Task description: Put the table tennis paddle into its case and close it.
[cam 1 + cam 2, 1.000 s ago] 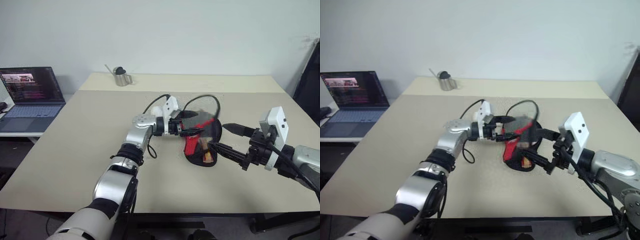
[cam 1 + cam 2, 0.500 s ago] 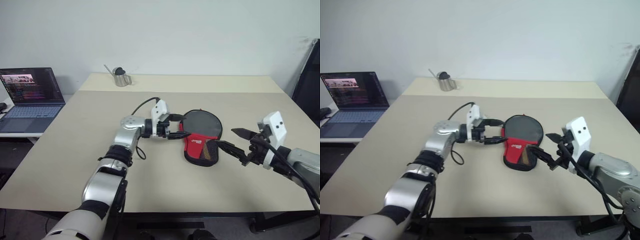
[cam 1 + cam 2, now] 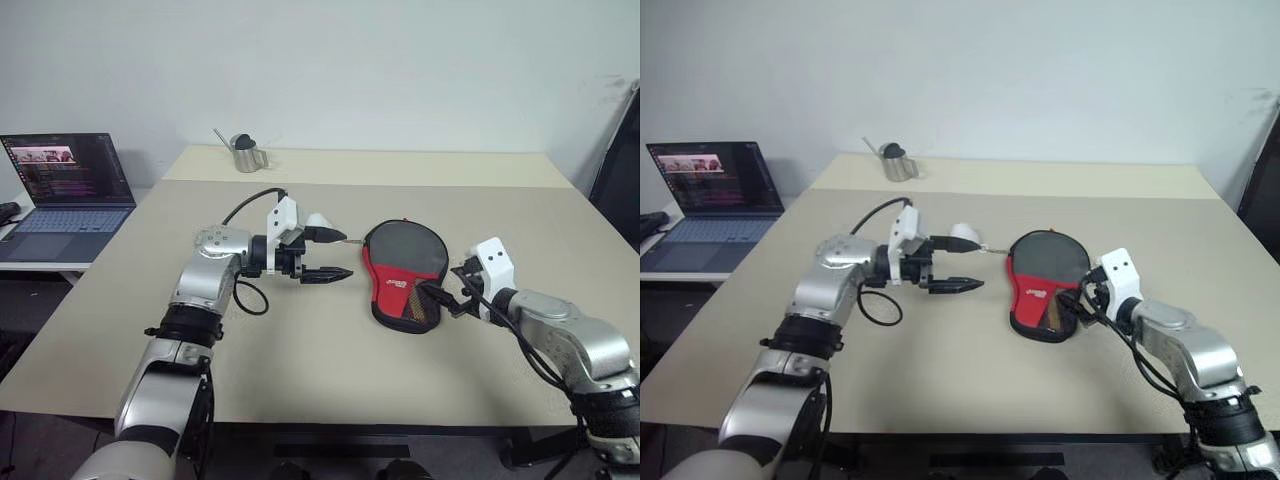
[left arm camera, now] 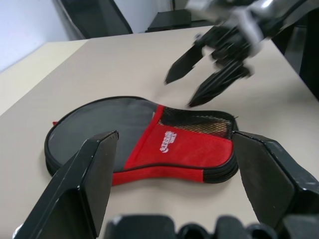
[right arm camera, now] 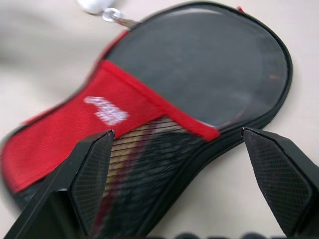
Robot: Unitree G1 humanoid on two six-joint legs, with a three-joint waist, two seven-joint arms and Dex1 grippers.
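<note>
Case (image 3: 405,275) flat on counter (image 3: 300,370), closed flap, long axis running toward robot. Right gripper (image 3: 447,296) spread, empty, just beside mesh end: nearer arm. Left gripper (image 3: 328,254) spread, empty, well apart on case's other side.

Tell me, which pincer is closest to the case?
The right pincer. Its open fingers reach the mesh corner of the case, while the left pincer hangs open off to the case's other side, with bare table between them.
</note>
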